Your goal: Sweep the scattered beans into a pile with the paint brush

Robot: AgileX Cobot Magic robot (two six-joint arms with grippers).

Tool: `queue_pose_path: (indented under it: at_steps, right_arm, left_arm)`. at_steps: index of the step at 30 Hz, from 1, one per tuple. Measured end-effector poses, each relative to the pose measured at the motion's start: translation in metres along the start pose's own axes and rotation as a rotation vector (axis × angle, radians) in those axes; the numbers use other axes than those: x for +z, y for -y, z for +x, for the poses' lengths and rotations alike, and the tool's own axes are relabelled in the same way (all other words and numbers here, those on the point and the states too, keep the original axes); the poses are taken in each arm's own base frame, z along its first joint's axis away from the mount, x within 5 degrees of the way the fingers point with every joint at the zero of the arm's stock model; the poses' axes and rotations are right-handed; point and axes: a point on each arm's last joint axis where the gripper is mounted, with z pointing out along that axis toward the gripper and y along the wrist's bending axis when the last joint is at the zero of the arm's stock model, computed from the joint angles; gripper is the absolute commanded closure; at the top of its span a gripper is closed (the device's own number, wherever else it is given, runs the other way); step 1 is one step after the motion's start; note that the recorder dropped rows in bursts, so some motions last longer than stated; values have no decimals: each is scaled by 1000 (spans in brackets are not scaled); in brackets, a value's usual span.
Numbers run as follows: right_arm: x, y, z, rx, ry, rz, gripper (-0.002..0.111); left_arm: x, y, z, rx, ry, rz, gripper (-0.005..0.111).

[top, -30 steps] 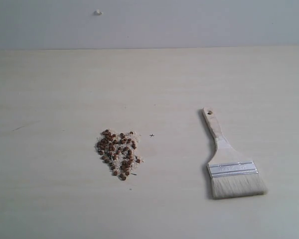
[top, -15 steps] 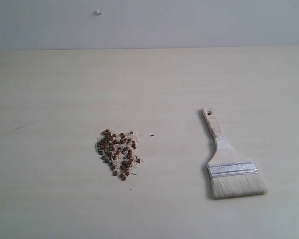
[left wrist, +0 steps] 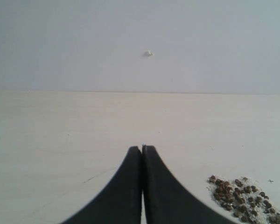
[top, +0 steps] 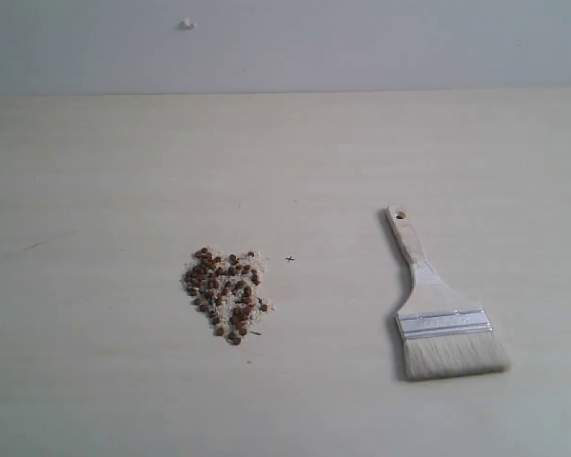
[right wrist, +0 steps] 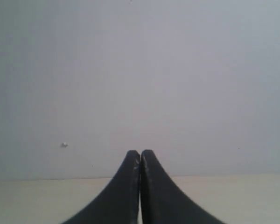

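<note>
**Wooden-handled brush lies ungripped, both claws shut on nothing**

Pale tabletop fills the exterior view, and neither arm reaches into it. The paint brush (top: 436,309) lies flat on the table (top: 124,171) on the right side, with its handle pointing toward the far wall and its whitish bristles toward the near edge. The beans (top: 225,293) sit well apart from it to the left, in one fairly compact reddish-brown patch mixed with pale crumbs. Only a few strays lie at its rim.

The left gripper (left wrist: 142,149) has its tips pressed together and holds nothing. The bean patch shows off to one side in its wrist view. The right gripper (right wrist: 140,153) is likewise closed and empty, and its camera looks mostly at the wall, so it seems to be raised or drawn back.

Judging by this layout, no sweeping stroke is under way. Either the brush has yet to be picked up, or the gathering is nearly done, and the frames cannot settle which. If work remains, the right arm is the nearer one. It would need to spread its jaws, come down over the narrow handle, close firmly, and then draw the bristles lightly across the table toward the patch.
</note>
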Motion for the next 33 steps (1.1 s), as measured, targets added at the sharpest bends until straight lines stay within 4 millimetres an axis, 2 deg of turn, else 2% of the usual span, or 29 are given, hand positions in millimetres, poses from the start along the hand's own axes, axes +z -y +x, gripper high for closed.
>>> queue_pose_path:
  at_steps: [5,8,16,21,24,27,33]
  right_arm:
    - [0,-5,4,-57,-1,-55,108]
    - [0,-7,9,2,-61,-80,108]
    - [-2,0,27,-65,-235,-13,108]
    - [-3,5,50,-113,-307,1,108]
    - [-4,8,53,-127,-337,39,108]
    - [-5,15,53,-118,-336,169,108]
    - [-6,17,53,-112,-334,209,108]
  left_arm:
    - [0,0,0,0,0,0,107]
    - [0,0,0,0,0,0,107]
    - [0,0,0,0,0,0,107]
    - [0,0,0,0,0,0,107]
    - [0,0,0,0,0,0,107]
    - [0,0,0,0,0,0,107]
    - [0,0,0,0,0,0,107]
